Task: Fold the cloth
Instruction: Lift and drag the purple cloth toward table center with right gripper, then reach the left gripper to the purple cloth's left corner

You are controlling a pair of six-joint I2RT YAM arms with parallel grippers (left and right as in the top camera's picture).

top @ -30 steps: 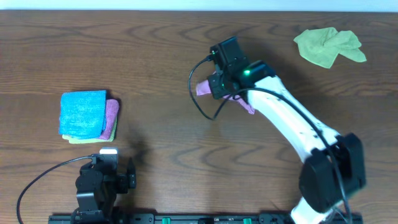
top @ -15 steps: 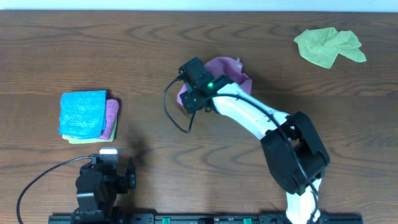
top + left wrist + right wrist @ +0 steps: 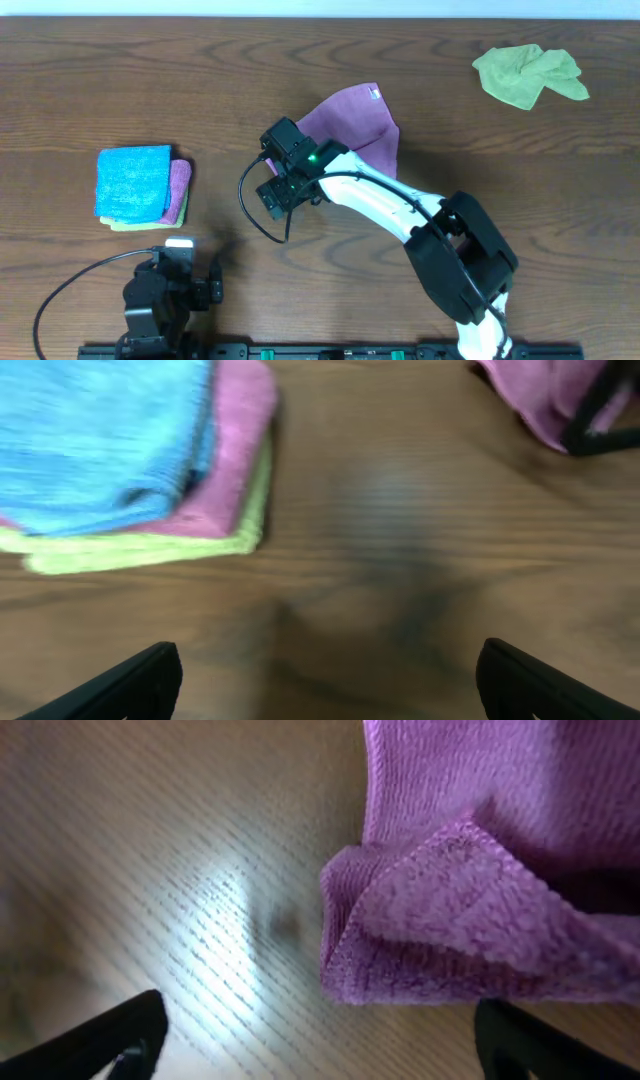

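overhead view first, biggest stuff down to smallest. the dark wooden table [image 3: 120, 70] fills pretty much the whole shot. next is the white right arm [image 3: 385, 200], reaching in from the near edge to mid-table, with the right gripper [image 3: 280, 185] on the end of it.

the cloth [image 3: 350, 115] lies on the table right next to that gripper, partly doubled over on itself in a lopsided diamond sort of shape. in the right wrist view the jaws stand wide apart with only bare wood between them. the cloth's folded corner [image 3: 440, 910] sits just ahead of them, more toward the finger on the right of the picture, and it doesn't look like it's touching either finger.

then there's a neat stack [image 3: 145, 190] of folded cloths: a blue cloth [image 3: 100, 430] on top, a pink cloth [image 3: 235, 450] under it and a green cloth [image 3: 150, 550] at the bottom. it sits ahead of the left gripper [image 3: 335, 680] and off to the left of its jaws. those jaws are spread wide too, holding nothing, and from there the cloth is far ahead and to the right.

a crumpled lime-green cloth [image 3: 528, 73] is well apart from both sets of jaws, out beyond the cloth.

smallest bit: the white tag [image 3: 376, 94] on the cloth's edge, on the side away from the right jaws.
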